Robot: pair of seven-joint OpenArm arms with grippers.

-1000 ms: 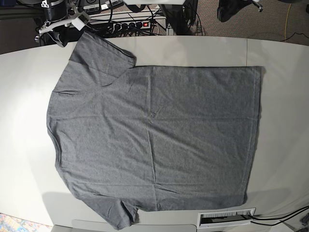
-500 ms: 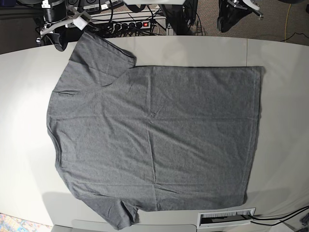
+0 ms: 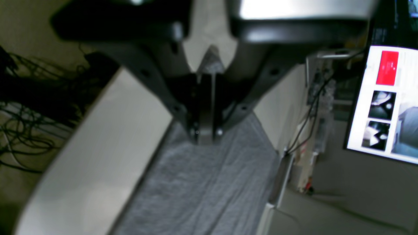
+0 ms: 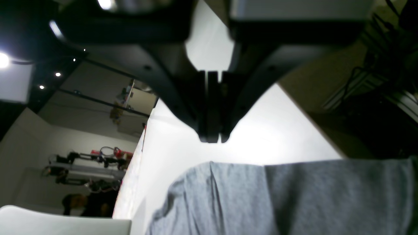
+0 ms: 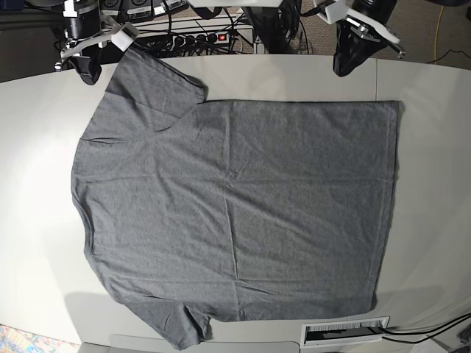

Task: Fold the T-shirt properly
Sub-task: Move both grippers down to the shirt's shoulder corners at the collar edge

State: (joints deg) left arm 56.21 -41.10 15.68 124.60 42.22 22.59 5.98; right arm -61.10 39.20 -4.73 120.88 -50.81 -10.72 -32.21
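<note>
Heather-grey cotton, the plain short-sleeved T-shirt point(image 5: 235, 213) is lying spread flat across my pale rounded table point(image 5: 430, 184), sleeves toward the side where my right arm is working and its straight bottom hem toward the side of my left arm. Light creases are running across the chest. I am holding my right gripper point(image 4: 210, 138) over bare tabletop just beside the upper sleeve, its black jaws pressed together with nothing between them; the sleeve edge is showing just below the fingertips in the right wrist view, not touching them. I am keeping my left gripper point(image 3: 205, 138) at the far table edge near the hem corner, jaws also closed together and empty, with the grey cloth stretching away beneath them in the blurred left wrist view. A white barcode label point(image 5: 346, 331) is sitting at the near table edge, just beside the shirt's lower hem corner.
</note>
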